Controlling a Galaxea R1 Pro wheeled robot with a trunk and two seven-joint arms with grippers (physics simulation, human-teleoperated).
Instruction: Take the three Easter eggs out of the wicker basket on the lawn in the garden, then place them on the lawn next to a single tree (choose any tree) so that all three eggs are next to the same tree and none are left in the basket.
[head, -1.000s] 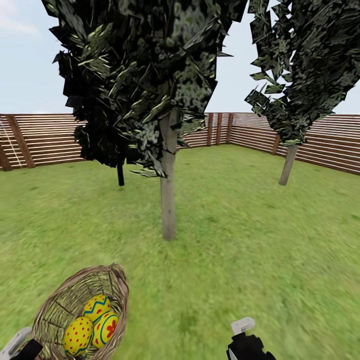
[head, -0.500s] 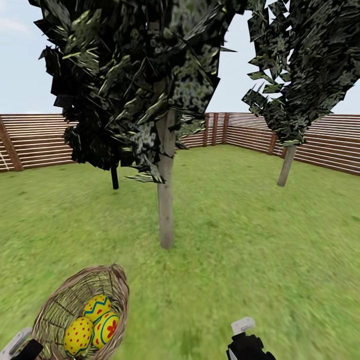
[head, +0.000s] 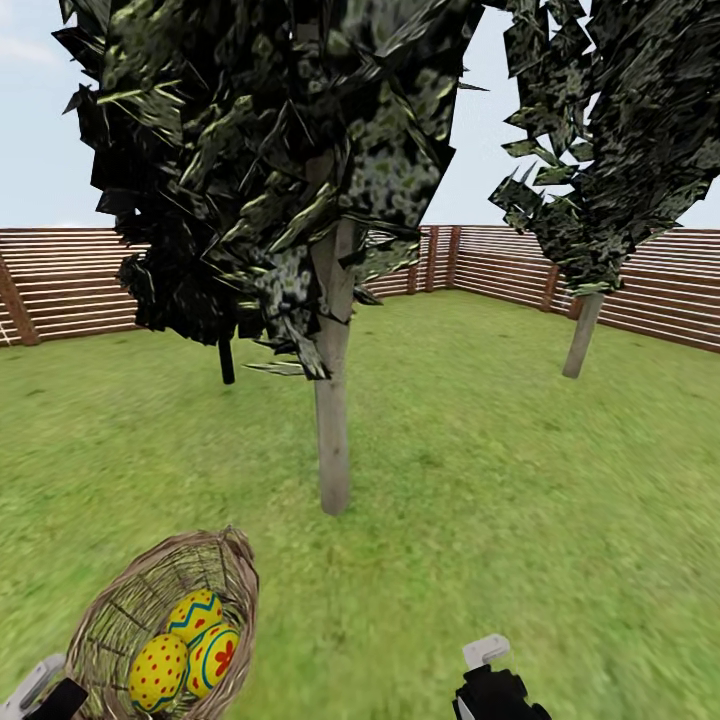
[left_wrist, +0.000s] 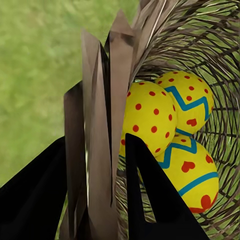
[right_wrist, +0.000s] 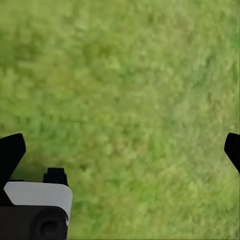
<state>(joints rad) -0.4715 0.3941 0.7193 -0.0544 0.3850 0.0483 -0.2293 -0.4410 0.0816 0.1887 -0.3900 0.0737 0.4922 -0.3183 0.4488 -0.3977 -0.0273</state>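
A wide lawn (head: 520, 480) of mottled green grass fills the garden, ringed by a brown fence (head: 70, 285) of horizontal wooden slats. Near the middle of the lawn stands a tree (head: 333, 420) with a bare, pale grey-brown trunk and a ragged canopy of flat grey-green leaves; a second tree (head: 583, 335) of the same kind rises toward the far right fence, and a thin black trunk (head: 227, 362) shows behind the first.

At the near left of the lawn, the wicker basket (head: 120, 610), oval, deep and openly woven in brown cane, is held up off the grass, short of the middle tree. The left gripper (left_wrist: 100, 200) has its dark jaws closed on the basket's rim, one finger outside the flat woven strips and one inside.

All three Easter eggs (head: 190, 645) lie touching in the bottom of the basket, smooth and bright yellow: a red-dotted egg (left_wrist: 150, 117), a blue-zigzag egg (left_wrist: 187, 97) and a heart-marked egg (left_wrist: 192, 175).

The right gripper (right_wrist: 125, 150) hangs over bare grass with its jaws spread wide, holding nothing.
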